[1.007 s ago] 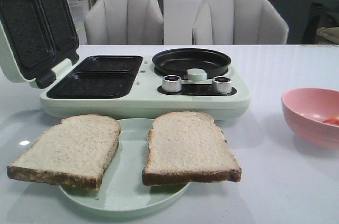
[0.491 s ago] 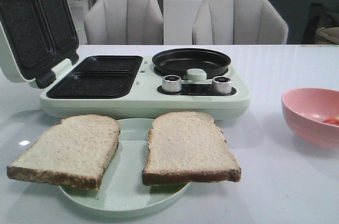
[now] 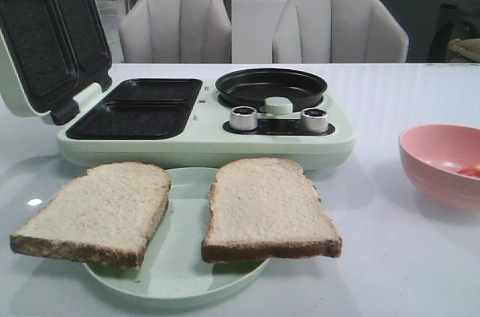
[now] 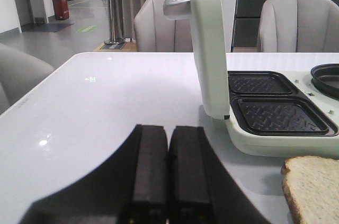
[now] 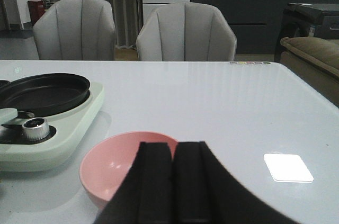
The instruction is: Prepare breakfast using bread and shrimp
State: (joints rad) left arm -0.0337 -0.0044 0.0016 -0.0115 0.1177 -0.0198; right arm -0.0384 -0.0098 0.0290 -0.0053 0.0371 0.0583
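Two slices of bread, the left one [image 3: 97, 208] and the right one [image 3: 264, 206], lie side by side on a pale green plate [image 3: 180, 279] near the table's front edge. A bit of pink-orange shrimp [image 3: 470, 171] shows inside the pink bowl [image 3: 442, 163] at the right. My left gripper [image 4: 168, 127] is shut with nothing in it, low over the table left of the breakfast maker [image 4: 275, 128]; a corner of the left bread slice [image 4: 313, 188] lies beside it. My right gripper [image 5: 174, 144] is shut and empty, just before the pink bowl [image 5: 111, 166]. Neither gripper appears in the front view.
The pale green breakfast maker [image 3: 202, 141] stands behind the plate, its lid [image 3: 45, 40] raised at the left. It has two dark grill plates [image 3: 139, 107], a round black pan [image 3: 271, 86] and two silver knobs [image 3: 243, 118]. Two grey chairs [image 3: 176, 25] stand beyond the table.
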